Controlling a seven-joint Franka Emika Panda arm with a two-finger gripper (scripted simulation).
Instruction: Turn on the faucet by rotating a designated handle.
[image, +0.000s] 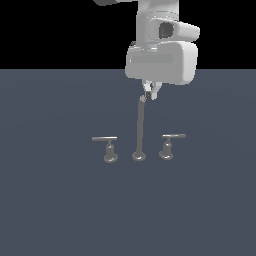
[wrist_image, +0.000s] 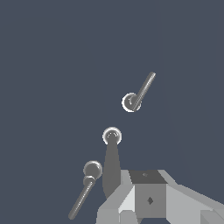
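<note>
The handle (image: 173, 136) sits low on the ground, on the exterior view's right of the spout (image: 140, 127). It lies well below the gripper (image: 151, 93) and a little to that same side. Its thin bar lies level and runs across the exterior view, most of its length reaching from the stubby post out to the right, away from the spout. The twin lever (image: 105, 138) stands on the far side of the spout, its bar looking slightly longer. The gripper hangs high, pointing straight down, just beside the spout's tip and near touching it. It grips nothing, and its fingers look close together, but whether they are fully closed I cannot tell. The single arm comes down from above, wrist vertical, hand body bulky over the faucet's middle. The wrist view looks down the spout (wrist_image: 111, 166), with one lever on either side of its base, the bars slanting in parallel. Which of these is the shorter one I cannot say from there. By my judgement the next move calls for a descent that clears the spout and ends beside the bar's free end, to push it round.
</note>
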